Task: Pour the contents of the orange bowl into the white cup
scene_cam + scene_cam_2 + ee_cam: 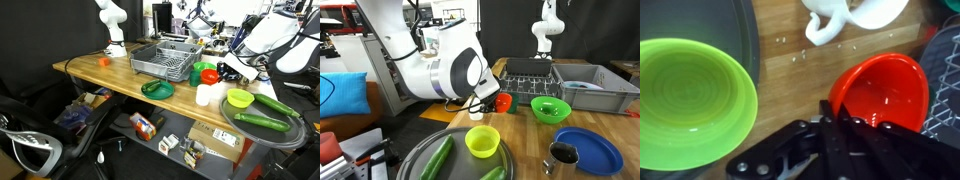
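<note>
The orange bowl (883, 88) is located directly ahead of the fingers (845, 132) in the wrist view, and its near rim is covered by them. The fingers are drawn close together at that rim, and the rim appears to be pinched between them. The bowl is empty.

In an exterior view, the orange bowl (503, 101) is seen just beside the arm (445, 65), with the green bowl (550, 109) near it on the far side from the arm.

The white cup (204, 95) is placed near the front edge of the table (85, 70), close to the yellow-green bowl (239, 98). In the wrist view, the cup is cut off by the upper edge. It is separated from the orange bowl by bare table. The yellow-green bowl is shown at the opposite side, on a grey tray (735, 25).
</note>
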Controlling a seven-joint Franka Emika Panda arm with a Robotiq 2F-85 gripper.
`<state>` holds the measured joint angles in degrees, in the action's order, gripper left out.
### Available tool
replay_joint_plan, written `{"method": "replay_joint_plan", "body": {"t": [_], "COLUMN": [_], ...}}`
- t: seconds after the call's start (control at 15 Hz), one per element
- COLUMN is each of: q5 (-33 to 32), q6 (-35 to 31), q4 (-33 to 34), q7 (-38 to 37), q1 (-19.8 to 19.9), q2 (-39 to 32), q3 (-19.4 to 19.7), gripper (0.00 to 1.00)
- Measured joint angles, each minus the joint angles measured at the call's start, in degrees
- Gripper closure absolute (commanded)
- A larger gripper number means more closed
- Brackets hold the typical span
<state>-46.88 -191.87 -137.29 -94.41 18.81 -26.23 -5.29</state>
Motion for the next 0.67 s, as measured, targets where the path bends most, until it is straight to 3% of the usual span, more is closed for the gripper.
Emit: {"method": "replay_joint_plan", "body": {"t": [0.27,0.67], "q5": [-2.3,-2.2], "q6": [0.6,7.2], "q4": [0.0,2.0], "q7": [0.0,0.1], "q1": [7.7,11.0], "q2": [-1.2,0.6], "q3": [-5.4,-6.6], "gripper": [0.98,0.98]}}
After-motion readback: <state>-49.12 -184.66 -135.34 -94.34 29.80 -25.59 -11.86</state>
